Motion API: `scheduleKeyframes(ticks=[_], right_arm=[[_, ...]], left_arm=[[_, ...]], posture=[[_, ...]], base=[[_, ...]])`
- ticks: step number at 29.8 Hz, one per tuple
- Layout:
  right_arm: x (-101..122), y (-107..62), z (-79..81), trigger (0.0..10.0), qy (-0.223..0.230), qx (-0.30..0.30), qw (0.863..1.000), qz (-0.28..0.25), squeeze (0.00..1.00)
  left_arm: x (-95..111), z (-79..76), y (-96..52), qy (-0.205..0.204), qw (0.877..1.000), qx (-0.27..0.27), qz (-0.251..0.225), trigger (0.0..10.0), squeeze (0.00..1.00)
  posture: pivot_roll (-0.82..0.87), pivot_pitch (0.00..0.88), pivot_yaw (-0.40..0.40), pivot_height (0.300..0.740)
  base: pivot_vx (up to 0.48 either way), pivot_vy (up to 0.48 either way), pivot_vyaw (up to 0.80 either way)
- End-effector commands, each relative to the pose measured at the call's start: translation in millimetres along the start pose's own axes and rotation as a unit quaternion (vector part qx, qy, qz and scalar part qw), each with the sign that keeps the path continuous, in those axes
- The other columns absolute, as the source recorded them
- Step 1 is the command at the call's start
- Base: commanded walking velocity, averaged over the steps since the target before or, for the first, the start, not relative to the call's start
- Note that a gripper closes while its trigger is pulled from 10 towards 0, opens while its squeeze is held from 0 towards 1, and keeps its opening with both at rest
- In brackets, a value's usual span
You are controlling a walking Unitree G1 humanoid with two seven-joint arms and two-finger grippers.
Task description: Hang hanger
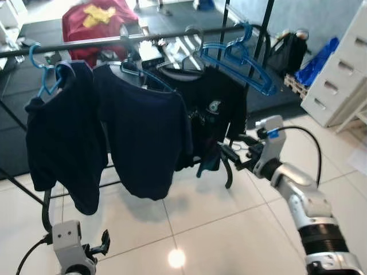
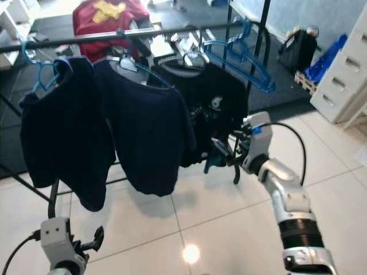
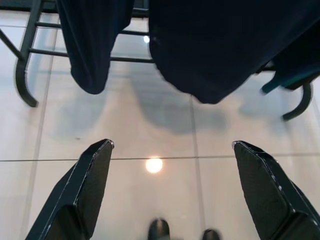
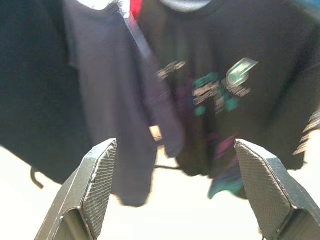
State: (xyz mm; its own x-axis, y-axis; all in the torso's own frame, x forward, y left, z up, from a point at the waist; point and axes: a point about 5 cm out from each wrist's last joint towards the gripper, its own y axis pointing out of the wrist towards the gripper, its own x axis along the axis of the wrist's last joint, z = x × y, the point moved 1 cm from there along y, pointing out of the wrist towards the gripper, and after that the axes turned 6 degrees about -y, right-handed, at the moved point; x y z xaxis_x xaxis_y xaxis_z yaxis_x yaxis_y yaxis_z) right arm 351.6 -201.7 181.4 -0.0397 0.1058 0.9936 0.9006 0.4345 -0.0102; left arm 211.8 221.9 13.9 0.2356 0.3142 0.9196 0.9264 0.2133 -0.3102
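We see a black rail (image 1: 114, 43) w/ three dark shirts on hangers. The left shirt (image 1: 63, 132) hangs on a blue hanger (image 1: 46, 74), the middle shirt (image 1: 146, 132) sits beside it, and the printed shirt (image 1: 212, 112) is at the right. Two empty blue hangers (image 1: 241, 63) hang on the rail, right of the printed shirt. Our right gripper (image 1: 229, 153) is raised just beside the printed shirt's hem, fingers (image 4: 95, 185) spread, holding nothing. Our left gripper (image 1: 97, 247) hangs low over the tile floor (image 1: 218, 229), fingers (image 3: 87, 185) also spread wide. A white drawer unit (image 1: 338, 74) stands at far right.
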Motion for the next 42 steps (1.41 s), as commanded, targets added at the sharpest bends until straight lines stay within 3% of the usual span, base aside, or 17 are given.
scheduleKeyframes(ticks=[1,8,13,25,42], right_arm=[[0.3,4.3,9.3,10.0,0.003,0.015,1.0,-0.006,0.0],[6.0,6.1,8.5,10.0,-0.009,0.012,1.0,-0.013,0.0],[9.8,8.2,8.3,10.0,-0.017,0.004,1.0,-0.021,0.0],[20.1,10.4,7.5,10.0,-0.025,0.002,0.999,-0.038,0.0],[37.6,9.9,15.5,10.0,-0.035,0.058,0.995,-0.067,0.0]], left_arm=[[-8.8,8.4,-5.5,0.001,1.0,0.014,0.019,10.0,0.0],[-6.6,8.1,-2.9,-0.003,1.0,0.016,0.011,10.0,0.0],[-3.1,6.5,-1.3,0.004,1.0,0.007,0.0,10.0,0.0],[-2.3,3.4,-1.8,0.007,1.0,-0.006,-0.004,10.0,0.0],[-3.3,0.5,-2.5,0.007,1.0,-0.015,-0.005,10.0,0.0]], posture=[[-0.14,0.166,-0.033,0.74],[-0.14,0.163,-0.031,0.74],[-0.14,0.158,-0.034,0.74],[-0.15,0.155,-0.039,0.74],[-0.15,0.16,-0.041,0.74]], base=[[0.0,-0.458,0.73],[0.0,-0.245,0.74],[0.0,0.0,0.0],[0.329,0.0,0.0],[0.373,0.0,0.0]])
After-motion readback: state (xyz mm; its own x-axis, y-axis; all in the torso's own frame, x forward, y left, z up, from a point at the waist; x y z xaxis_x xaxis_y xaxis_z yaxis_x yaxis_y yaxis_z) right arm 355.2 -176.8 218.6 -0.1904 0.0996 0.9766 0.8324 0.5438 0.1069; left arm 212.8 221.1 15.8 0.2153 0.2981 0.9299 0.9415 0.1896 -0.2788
